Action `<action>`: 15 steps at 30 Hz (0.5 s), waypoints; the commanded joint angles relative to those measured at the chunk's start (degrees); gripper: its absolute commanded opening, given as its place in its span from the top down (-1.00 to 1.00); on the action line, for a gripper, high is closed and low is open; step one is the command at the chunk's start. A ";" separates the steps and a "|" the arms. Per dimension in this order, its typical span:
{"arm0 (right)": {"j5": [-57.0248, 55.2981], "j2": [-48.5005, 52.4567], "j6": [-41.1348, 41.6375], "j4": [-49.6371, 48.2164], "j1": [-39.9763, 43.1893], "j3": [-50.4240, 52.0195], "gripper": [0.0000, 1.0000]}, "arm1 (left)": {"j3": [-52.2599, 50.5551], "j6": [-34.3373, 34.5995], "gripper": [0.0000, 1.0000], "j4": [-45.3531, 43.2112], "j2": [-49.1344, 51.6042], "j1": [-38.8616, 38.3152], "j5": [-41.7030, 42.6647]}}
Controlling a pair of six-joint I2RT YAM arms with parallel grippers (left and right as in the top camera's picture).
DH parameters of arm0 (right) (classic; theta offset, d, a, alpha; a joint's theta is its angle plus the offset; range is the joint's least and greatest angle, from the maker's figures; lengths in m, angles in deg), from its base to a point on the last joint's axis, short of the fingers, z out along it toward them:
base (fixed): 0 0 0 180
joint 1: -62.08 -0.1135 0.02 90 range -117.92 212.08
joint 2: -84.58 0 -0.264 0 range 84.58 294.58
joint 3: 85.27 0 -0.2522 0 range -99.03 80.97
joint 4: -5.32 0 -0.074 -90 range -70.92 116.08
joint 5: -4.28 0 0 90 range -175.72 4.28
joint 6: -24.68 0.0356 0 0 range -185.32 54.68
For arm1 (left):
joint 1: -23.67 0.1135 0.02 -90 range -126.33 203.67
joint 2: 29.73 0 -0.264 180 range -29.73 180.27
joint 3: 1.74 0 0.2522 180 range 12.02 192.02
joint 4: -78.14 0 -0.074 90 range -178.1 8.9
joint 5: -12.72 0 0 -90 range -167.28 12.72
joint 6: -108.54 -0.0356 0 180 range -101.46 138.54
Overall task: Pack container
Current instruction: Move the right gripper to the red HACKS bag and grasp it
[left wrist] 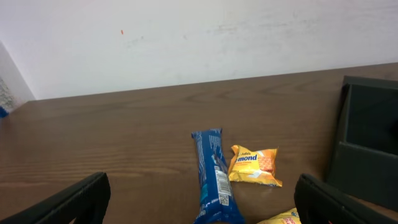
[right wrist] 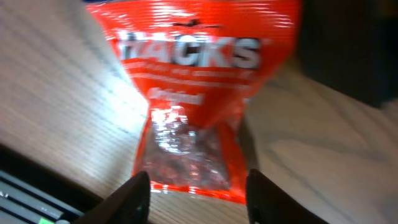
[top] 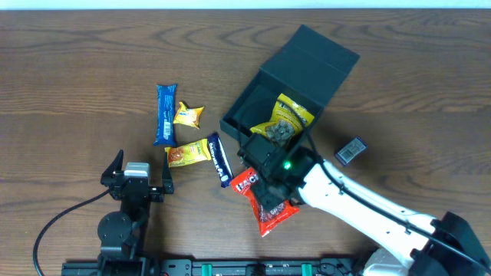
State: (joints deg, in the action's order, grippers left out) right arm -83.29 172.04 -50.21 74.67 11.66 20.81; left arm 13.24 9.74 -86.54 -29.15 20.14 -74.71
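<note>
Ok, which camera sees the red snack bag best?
The right wrist view: the red snack bag fills the picture, with its white letters showing. Overhead, the robot's arm covers the bag's middle. The left wrist view doesn't show it.

Robotics lab workstation. Evidence: wood-grain desk (top: 77, 61) against a bare white wall (left wrist: 186, 37), robot arms (top: 360, 203) mounted at a black rail (top: 230, 268), loose cable (top: 57, 218).

red packet (top: 272, 217) and right gripper (right wrist: 198, 196) block the container's (top: 307, 65) near side; bare table (top: 115, 61) lies behind it.
</note>
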 commanded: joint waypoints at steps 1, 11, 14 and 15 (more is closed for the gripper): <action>1.68 -1.09 -5.97 -1.03 -2.32 1.97 -0.25 | -0.96 0.26 -0.91 2.80 -0.37 0.17 -1.09; -3.08 -1.09 -5.99 -4.61 -4.52 4.15 -0.37 | -0.96 0.26 -0.91 2.82 -0.37 0.17 -1.09; -3.04 -1.09 -5.99 -9.42 -4.52 6.80 -0.39 | -0.96 0.24 -0.91 2.82 -0.37 0.17 -1.09; -3.02 -1.09 -5.97 -10.05 -4.52 7.26 -0.38 | -0.96 0.24 -0.91 2.82 -0.37 0.17 -1.09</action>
State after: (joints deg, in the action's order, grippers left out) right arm -84.97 171.80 -55.37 65.73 7.51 26.27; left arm 13.24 9.72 -86.54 -29.15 20.14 -74.74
